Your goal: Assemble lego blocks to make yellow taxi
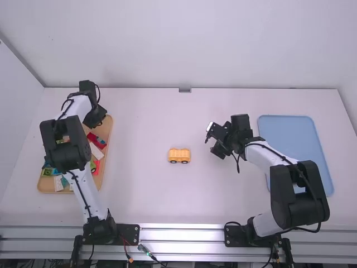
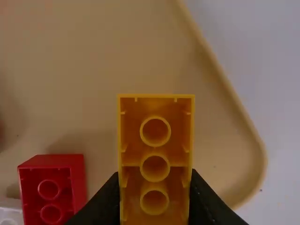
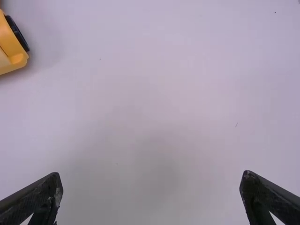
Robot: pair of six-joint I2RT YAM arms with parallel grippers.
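Observation:
My left gripper (image 1: 96, 118) is over the far end of the wooden tray. In the left wrist view this gripper (image 2: 154, 187) is shut on a yellow block (image 2: 155, 129), its hollow underside with round tubes facing the camera. A yellow-orange car base with black wheels (image 1: 179, 156) sits upright in the middle of the table; one end of the car base (image 3: 11, 47) appears in the right wrist view. Right of it and apart from it, my right gripper (image 1: 213, 139) stands above the table. Seen from its wrist, the gripper (image 3: 151, 185) is wide open with nothing between its fingers.
The wooden tray (image 1: 108, 162) at the left holds several loose blocks, partly under the left arm. Among them is a red block (image 2: 51, 187) near the held one. A blue tray (image 1: 290, 131) lies at the right, partly behind the right arm.

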